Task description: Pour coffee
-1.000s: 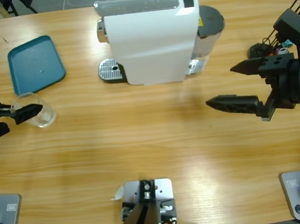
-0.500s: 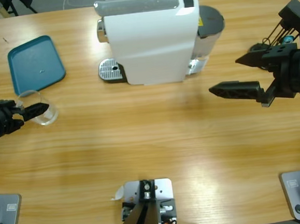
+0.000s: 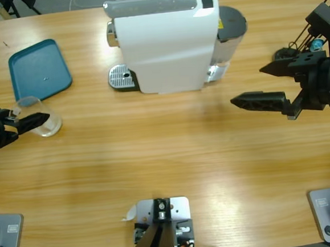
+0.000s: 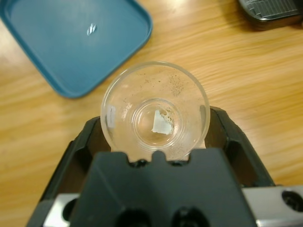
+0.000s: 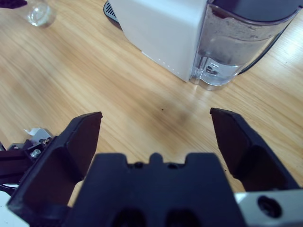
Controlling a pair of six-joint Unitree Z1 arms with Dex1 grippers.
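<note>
A small clear glass (image 4: 156,111) sits between the two black jaws of my left gripper (image 4: 156,124), which is shut on its sides. Its bottom looks nearly dry, with brownish specks on the wall; no amber coffee shows. From above, the glass (image 3: 37,115) and left gripper (image 3: 32,119) are at the table's left edge, just below the teal tray (image 3: 38,70). My right gripper (image 3: 246,85) hangs open over bare wood to the right of the white coffee machine (image 3: 164,43), holding nothing. The same gripper (image 5: 155,116) faces the machine (image 5: 161,28).
The machine's metal drip grate (image 3: 121,77) juts out on its left side. Its water tank (image 5: 246,38) stands at the right end. The teal tray (image 4: 71,38) lies empty just beyond the glass. Black cables and a small teal piece (image 3: 316,44) lie at the far right.
The left gripper with the glass has shifted slightly, ending a little farther left. The right gripper drew back a little to the right, then held still.
</note>
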